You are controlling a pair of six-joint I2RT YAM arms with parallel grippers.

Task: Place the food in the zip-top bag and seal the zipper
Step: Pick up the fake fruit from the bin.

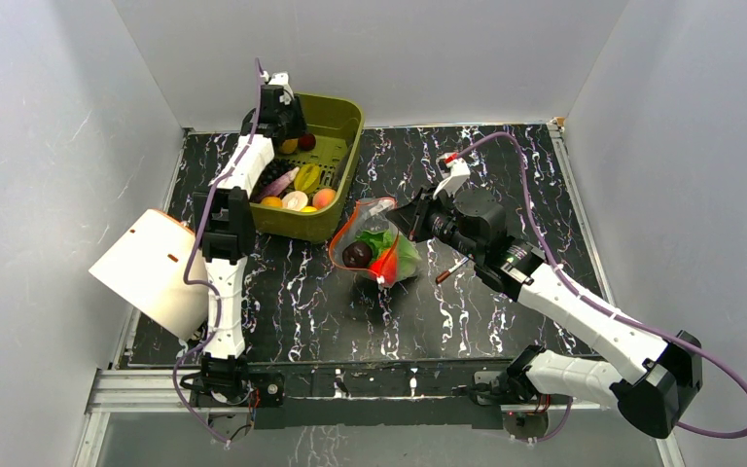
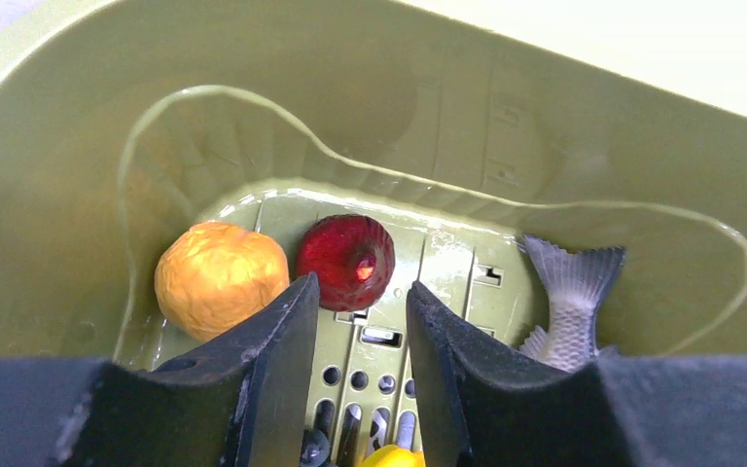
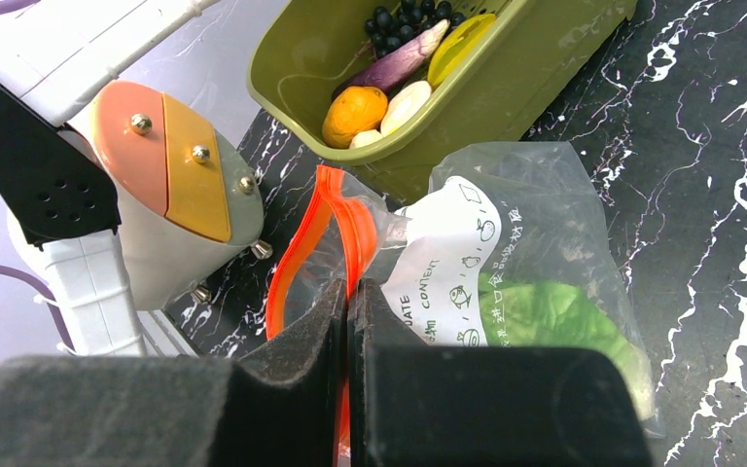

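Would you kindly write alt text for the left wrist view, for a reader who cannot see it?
The left gripper, jaws open, hangs inside the olive-green bin, aimed at a dark red toy fruit. An orange fruit lies to its left, a grey fish tail to its right.

The left arm [image 1: 222, 292] rises from its base, bends at the elbow and stretches far forward, its wrist tipped down. The left gripper [image 2: 360, 292] points downward with its 2 black fingers [image 2: 272, 360] parted, a clear gap between the tips. The right arm [image 1: 584, 311] swings from its base out to the right, folds at the elbow and runs forward and leftward. The right gripper [image 3: 348, 292] sits low, its 2 fingers pressed together, pinching the zipper [image 3: 358, 238] between them
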